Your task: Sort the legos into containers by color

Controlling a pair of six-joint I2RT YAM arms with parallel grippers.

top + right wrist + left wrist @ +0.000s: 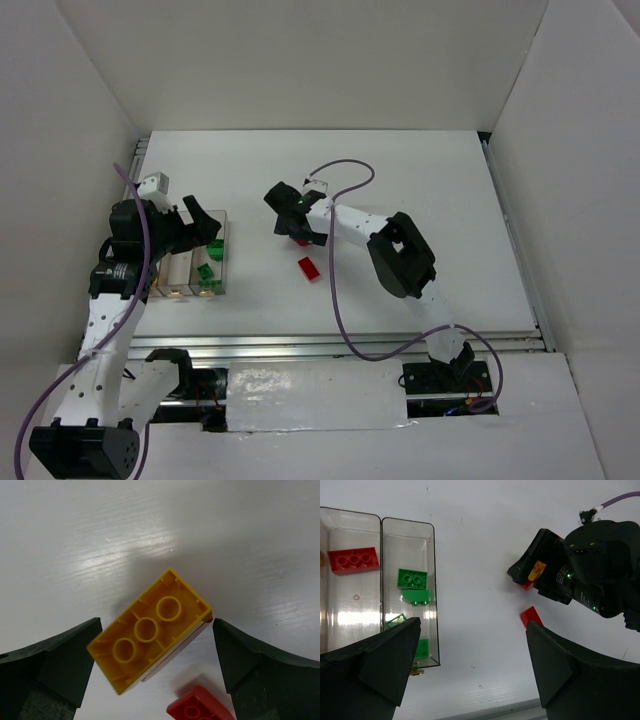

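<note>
The dark fingers (60,665) of the right gripper (156,625) fill the lower corners of its wrist view, spread wide. A yellow brick (150,632) sits slantwise in the gap between them, its hollow underside with three round tubes facing the camera. Its end corners come very near both fingers, and I cannot tell whether either one touches. A sliver of red shows at the brick's right corner, and a red lego (200,709) lies just below it on the white table (225,540). From above, the right gripper (292,215) sits near the middle of the table with that red lego (309,268) just beside it, on the near side. The left gripper (472,627) is also spread wide and grips nothing. From overhead, the left gripper (203,228) hangs at the far end of the containers (190,272) at the table's left. In its wrist view the end bin (433,580) holds several green pieces (412,578), and the bin next to it holds a red brick (353,560). The red lego (531,616) is well apart from the bins, near the right finger.
</note>
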